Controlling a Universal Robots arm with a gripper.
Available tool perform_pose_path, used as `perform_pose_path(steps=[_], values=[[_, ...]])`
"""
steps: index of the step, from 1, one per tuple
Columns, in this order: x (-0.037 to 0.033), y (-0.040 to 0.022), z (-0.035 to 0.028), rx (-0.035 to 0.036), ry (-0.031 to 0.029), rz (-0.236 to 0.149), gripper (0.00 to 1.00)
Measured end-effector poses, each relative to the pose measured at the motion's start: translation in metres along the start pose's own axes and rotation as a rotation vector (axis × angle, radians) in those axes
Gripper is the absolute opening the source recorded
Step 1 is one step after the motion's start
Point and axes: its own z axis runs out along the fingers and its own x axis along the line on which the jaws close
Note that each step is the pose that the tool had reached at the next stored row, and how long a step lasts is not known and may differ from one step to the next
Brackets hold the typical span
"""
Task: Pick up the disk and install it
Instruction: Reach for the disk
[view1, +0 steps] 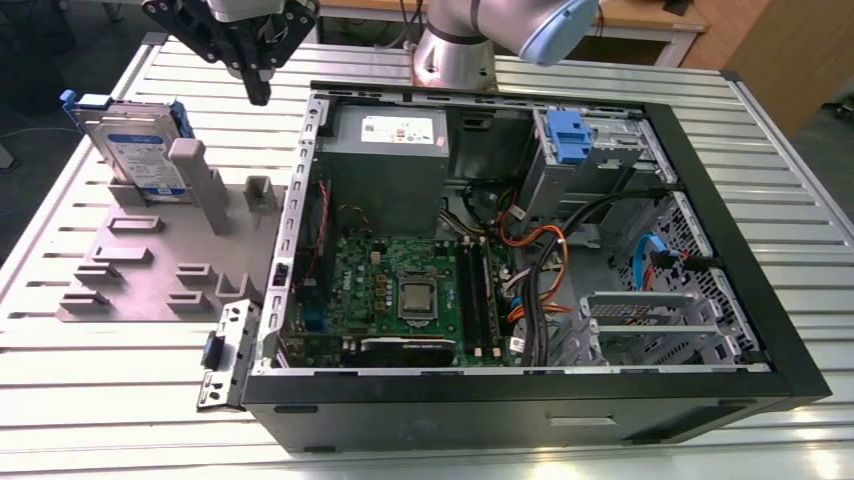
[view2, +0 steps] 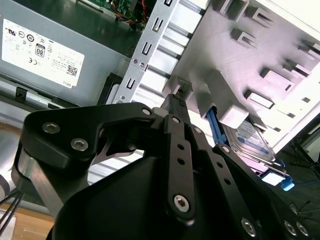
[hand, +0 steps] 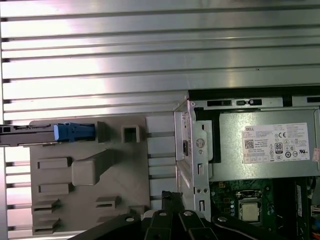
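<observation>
While the disk (view1: 134, 150) stands in its holder (view1: 147, 280), the gripper (view1: 256, 95) points down nearby, fingers closed.

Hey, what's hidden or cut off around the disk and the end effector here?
Disk, exterior view: lower edge hidden inside the grey holder.
Disk, first wrist view: seen edge-on, with one end cut off by the picture's edge.
Disk, second wrist view: the end effector's black linkage covers part of it.
End effector, exterior view: upper body cut off by the top edge.
</observation>
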Motion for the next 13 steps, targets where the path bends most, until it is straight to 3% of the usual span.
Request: perform_pose_path(steps=[13], values=[[0.0049,0.0009,-0.0001,0.0000,0.0000,0.000,0.11]])
